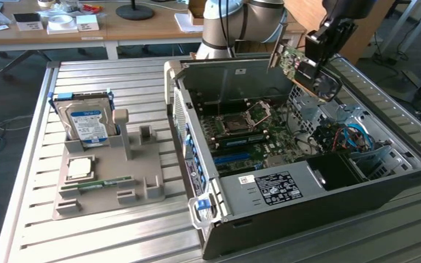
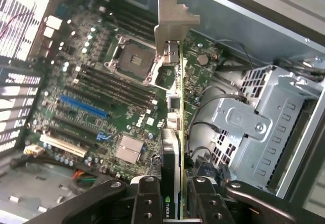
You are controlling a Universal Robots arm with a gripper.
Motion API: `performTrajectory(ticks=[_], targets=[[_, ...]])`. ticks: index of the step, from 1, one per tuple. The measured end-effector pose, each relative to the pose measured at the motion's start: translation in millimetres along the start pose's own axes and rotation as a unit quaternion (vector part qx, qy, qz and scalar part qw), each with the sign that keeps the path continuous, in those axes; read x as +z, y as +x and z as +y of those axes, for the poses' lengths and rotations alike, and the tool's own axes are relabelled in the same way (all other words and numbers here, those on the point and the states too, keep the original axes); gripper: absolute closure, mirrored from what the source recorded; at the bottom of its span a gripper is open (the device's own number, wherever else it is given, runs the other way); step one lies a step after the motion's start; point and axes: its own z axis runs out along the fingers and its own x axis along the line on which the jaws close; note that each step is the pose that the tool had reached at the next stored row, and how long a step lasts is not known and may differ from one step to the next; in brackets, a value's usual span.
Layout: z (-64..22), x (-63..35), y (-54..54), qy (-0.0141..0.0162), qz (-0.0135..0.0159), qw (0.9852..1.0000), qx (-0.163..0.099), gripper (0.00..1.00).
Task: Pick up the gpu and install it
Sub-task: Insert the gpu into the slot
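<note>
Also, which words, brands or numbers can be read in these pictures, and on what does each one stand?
"DELL": white print on the motherboard.
"NVIDIA": on the gpu held by the gripper.
Power supply label: too small to read.
Hard drive label: too small to read.

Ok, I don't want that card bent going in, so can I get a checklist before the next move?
1. Grip: the gripper is clamped on the graphics card from both sides: ok.
2. Case: the computer case lies open, with the card in the air above it: ok.
3. Slot: the blue slot on the motherboard is bare: ok.
4. Card seated: not ok, it touches no slot.
5. Card edge lined up with the slot: cannot tell.
</note>
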Motion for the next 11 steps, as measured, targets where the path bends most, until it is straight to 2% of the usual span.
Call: performTrajectory(ticks=[6,11], targets=[[0.0,0.1,0.0,0.0012,0.0021,0.9991,-0.043,0.73],[0.0,0.2,0.0,0.0014,0.0035,0.9967,-0.081,0.73]])
